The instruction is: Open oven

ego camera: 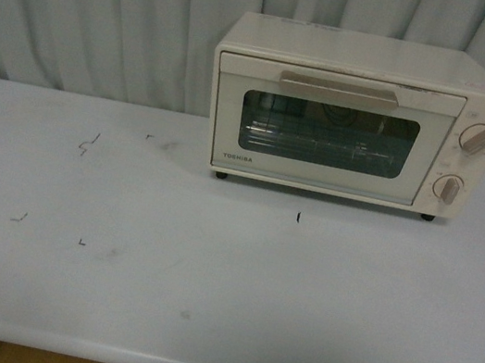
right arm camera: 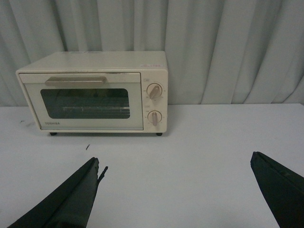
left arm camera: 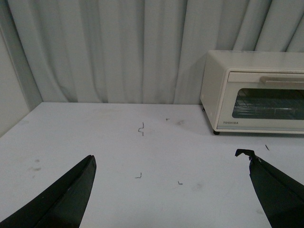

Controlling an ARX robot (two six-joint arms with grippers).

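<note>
Oven [ego camera: 357,117] sits shut at the far right of the counter [ego camera: 206,279]. Left claw [left arm camera: 166,156] and right claw [right arm camera: 175,159] are both wide open, well apart from it.

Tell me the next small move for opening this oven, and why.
Probably advance the right hand toward the bar handle. The oven door is shut, the handle runs along its top edge, and that hand is open, empty and well short of it.

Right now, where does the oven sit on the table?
In the front view the oven stands at the back of the table, right of centre, just in front of the curtain, its door shut.
</note>
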